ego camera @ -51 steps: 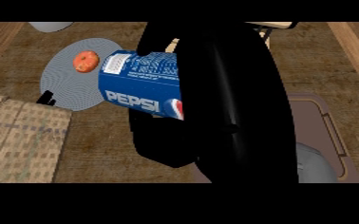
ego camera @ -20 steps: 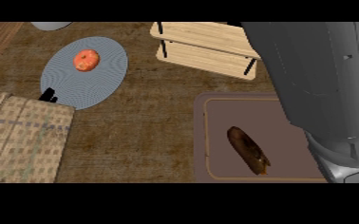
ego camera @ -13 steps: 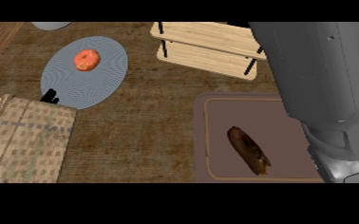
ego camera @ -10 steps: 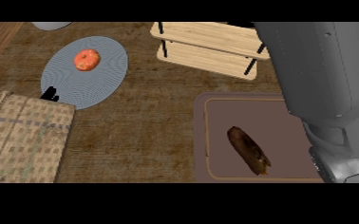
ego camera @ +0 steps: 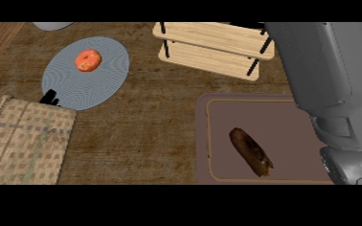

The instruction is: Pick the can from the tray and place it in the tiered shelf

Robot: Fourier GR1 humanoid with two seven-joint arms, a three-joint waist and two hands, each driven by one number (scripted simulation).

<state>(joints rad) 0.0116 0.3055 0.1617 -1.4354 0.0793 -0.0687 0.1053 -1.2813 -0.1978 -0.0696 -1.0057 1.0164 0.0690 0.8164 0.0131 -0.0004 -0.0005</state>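
On the wooden counter (ego camera: pixel 148 124), seen from the head view, a brown tray (ego camera: pixel 290 110) lay at the lower right with a dark brown, elongated pastry (ego camera: pixel 251 152) resting on it at a slant. A large grey forearm (ego camera: pixel 318 67) ran down the right edge, covering the tray's right side and reaching up beside the tiered shelf (ego camera: pixel 212 48), a light wooden rack with black posts standing at the top centre. The right hand was hidden beyond the forearm's upper end, so whether its fingers were apart or closed could not be told. The left hand did not show at all. The can could not be seen anywhere: not on the tray, not on the visible boards of the shelf. To the left, a grey-blue round plate (ego camera: pixel 84 84) held an orange-red fruit (ego camera: pixel 88 60) near its upper part. A small black object (ego camera: pixel 49 97) sat at the plate's lower left rim, touching a woven tan mat (ego camera: pixel 32 141) at the left edge. A pale grey rounded thing (ego camera: pixel 53 26) peeked in at the top left
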